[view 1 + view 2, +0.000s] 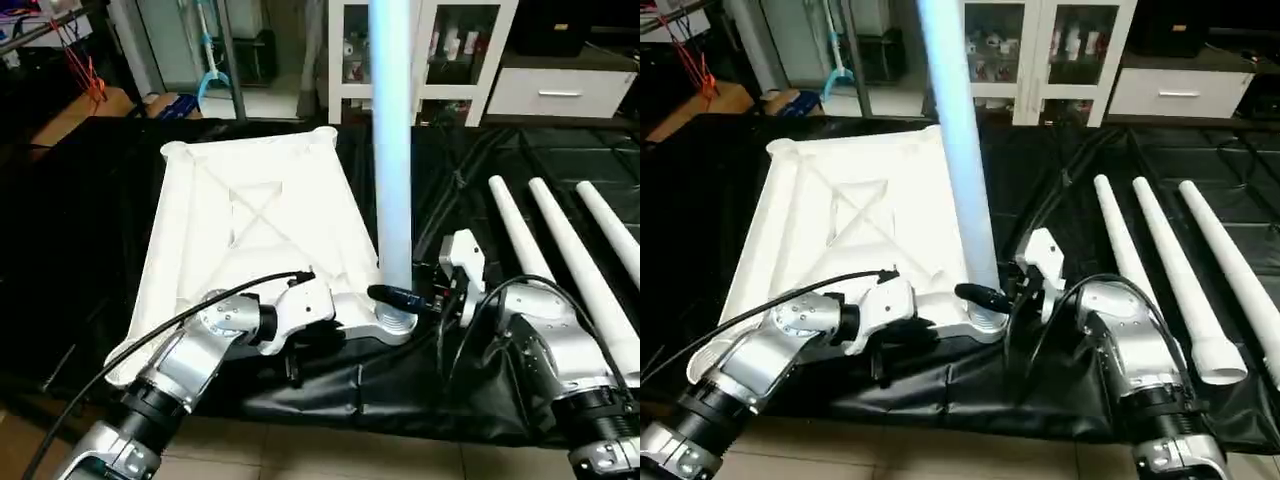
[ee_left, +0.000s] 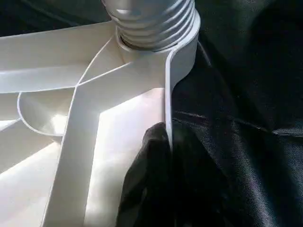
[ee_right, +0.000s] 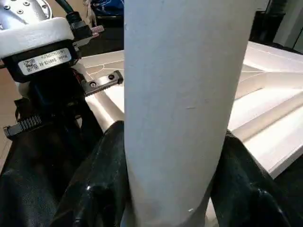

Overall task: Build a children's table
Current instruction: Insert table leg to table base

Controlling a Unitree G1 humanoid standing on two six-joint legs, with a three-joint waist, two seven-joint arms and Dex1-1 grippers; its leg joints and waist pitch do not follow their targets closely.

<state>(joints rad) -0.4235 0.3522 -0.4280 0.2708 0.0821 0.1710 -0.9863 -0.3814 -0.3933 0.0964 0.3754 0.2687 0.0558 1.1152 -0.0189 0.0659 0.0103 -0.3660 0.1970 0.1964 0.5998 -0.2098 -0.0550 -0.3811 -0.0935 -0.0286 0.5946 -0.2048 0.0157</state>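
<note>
The white tabletop point(image 1: 250, 215) lies upside down on black cloth, ribs facing up. One white leg point(image 1: 392, 150) stands upright in the near right corner socket point(image 1: 393, 325), and its threaded end point(image 2: 151, 23) sits in that socket. My right gripper point(image 1: 400, 297) is shut on the lower part of this leg, one black finger point(image 3: 102, 179) on each side. My left gripper point(image 1: 297, 352) is shut on the tabletop's near edge, beside that socket, with its fingers point(image 2: 147, 179) pinching the thin rim point(image 2: 168, 94).
Three loose white legs point(image 1: 560, 260) lie side by side on the black cloth point(image 1: 80, 250) to the right. A white glass-door cabinet point(image 1: 430, 50) and a drawer unit point(image 1: 560, 90) stand behind. Tiled floor point(image 1: 300, 450) shows at the cloth's near edge.
</note>
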